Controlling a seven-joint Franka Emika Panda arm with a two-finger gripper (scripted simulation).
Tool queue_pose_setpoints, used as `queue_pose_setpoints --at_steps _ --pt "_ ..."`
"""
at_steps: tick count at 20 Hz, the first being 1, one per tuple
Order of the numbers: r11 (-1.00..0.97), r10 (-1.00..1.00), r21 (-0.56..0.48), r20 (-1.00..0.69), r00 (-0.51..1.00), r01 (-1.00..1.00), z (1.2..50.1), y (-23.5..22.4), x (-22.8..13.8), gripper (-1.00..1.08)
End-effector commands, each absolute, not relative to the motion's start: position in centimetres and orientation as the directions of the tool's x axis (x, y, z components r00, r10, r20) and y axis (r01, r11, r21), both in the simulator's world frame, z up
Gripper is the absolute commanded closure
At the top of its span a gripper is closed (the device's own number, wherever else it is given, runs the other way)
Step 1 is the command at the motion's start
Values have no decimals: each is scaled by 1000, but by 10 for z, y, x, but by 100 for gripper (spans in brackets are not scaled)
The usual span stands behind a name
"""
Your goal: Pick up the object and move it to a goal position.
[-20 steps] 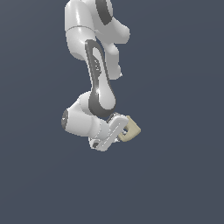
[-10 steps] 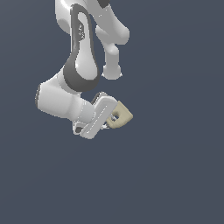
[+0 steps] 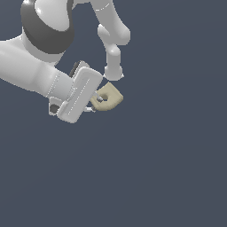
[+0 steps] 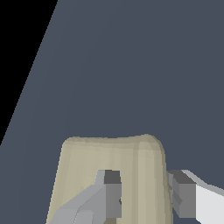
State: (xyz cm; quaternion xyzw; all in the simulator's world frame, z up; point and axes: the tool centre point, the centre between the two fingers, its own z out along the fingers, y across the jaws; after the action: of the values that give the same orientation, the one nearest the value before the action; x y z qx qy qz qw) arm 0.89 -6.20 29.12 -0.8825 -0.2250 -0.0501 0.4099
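The arm reaches down from the exterior view's upper left, wrist tilted. The pincer grips the beige block, one finger in its centre hole, the other against its outer side.

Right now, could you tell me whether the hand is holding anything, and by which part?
Yes: the hand holds the tan block, one finger in its centre hole, the other on an outer side.

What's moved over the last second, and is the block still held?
The arm has swung toward the exterior view's left and upward, carrying the beige block up with it. The end effector stays shut on the block, one finger through its centre hole; nothing was let go.
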Motion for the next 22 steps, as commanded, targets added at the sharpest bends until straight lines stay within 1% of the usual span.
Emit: queue_pose_setpoints --at_steps 1,12,22 --pt "-562 357 -701 272 894 438 317 -76 4 108" --pt "-561 358 -702 271 893 438 420 -133 -13 108" --pt "-559 357 -703 273 893 439 478 -166 -20 108"
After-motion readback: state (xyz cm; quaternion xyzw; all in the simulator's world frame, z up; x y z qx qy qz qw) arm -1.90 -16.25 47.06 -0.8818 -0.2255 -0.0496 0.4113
